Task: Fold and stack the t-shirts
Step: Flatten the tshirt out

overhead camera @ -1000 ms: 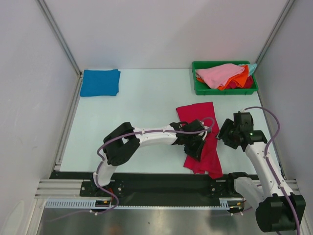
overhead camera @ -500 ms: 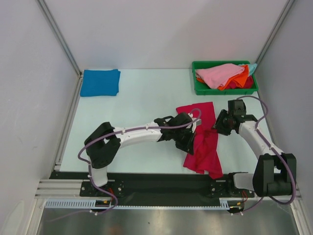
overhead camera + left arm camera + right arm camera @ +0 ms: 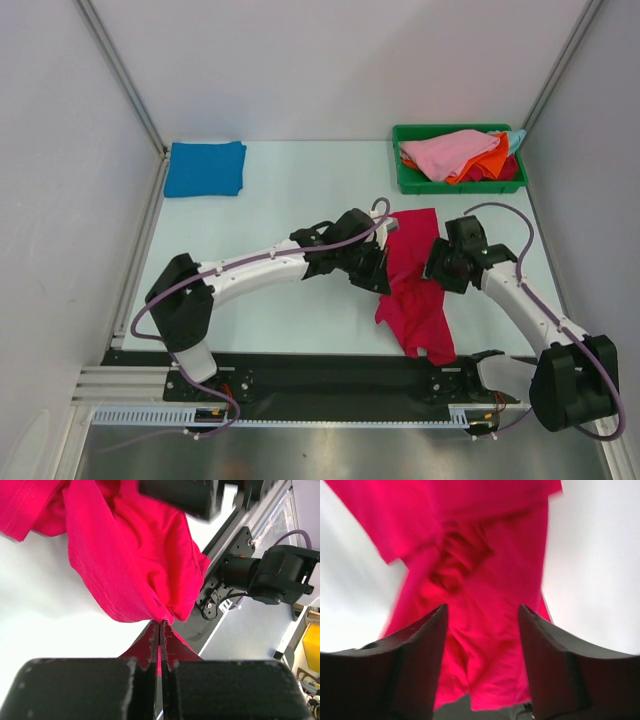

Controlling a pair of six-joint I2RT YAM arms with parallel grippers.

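Observation:
A crimson t-shirt (image 3: 418, 295) lies crumpled lengthwise on the table's right half, its near end reaching the black base rail. My left gripper (image 3: 377, 270) is at its left edge and is shut on a pinch of the cloth. The left wrist view shows my left gripper (image 3: 160, 624) with the jaws together on a fold of the crimson t-shirt (image 3: 130, 555). My right gripper (image 3: 438, 268) is at the shirt's right edge. In the right wrist view, my right gripper (image 3: 482, 611) is open over the crimson t-shirt (image 3: 485, 555), and nothing is clamped between its fingers.
A folded blue t-shirt (image 3: 205, 168) lies at the far left corner. The green bin (image 3: 452, 187) at the far right holds a pink t-shirt (image 3: 450, 150), an orange one (image 3: 490, 163) and others. Metal frame posts border both sides.
The left gripper closed on the crimson cloth and drew it up and to the left. The right gripper moved slightly left at the shirt's right edge and stayed open.

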